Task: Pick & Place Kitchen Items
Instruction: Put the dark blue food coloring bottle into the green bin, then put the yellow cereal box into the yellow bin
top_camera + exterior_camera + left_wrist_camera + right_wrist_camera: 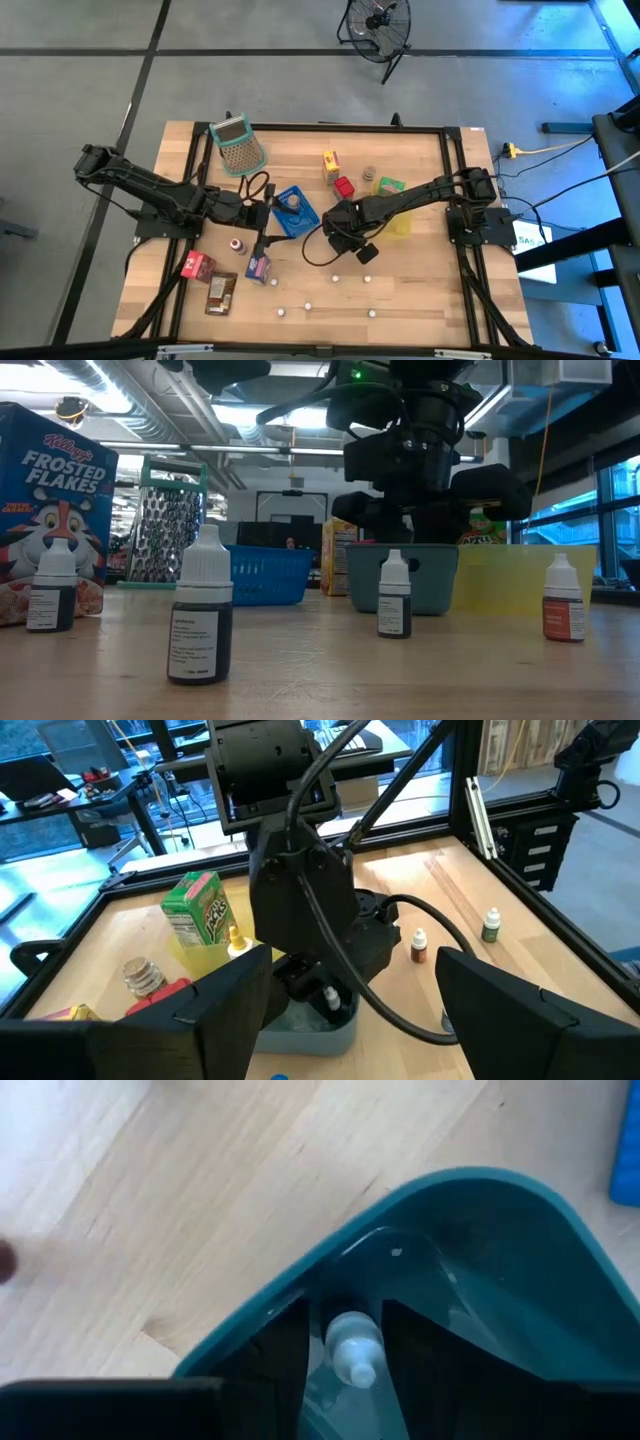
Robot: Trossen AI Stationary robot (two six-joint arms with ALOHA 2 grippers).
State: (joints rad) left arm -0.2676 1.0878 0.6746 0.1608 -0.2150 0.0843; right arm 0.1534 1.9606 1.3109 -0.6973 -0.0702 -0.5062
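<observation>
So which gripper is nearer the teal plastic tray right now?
Right. The right gripper reaches down into the teal plastic tray with a small white-capped bottle between its fingers. The left gripper waits beside the blue basket, farther away.

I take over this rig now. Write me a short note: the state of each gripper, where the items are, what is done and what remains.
Right gripper: inside the teal tray, fingers around a small white-capped bottle; whether it is gripping or releasing is unclear.
Left gripper: open, empty, waiting beside the blue basket.
Done: one item lies in the blue basket; the bottle is at the teal tray.
Left: dropper bottles on the front of the table, boxes at front left, groceries at the back.
</observation>
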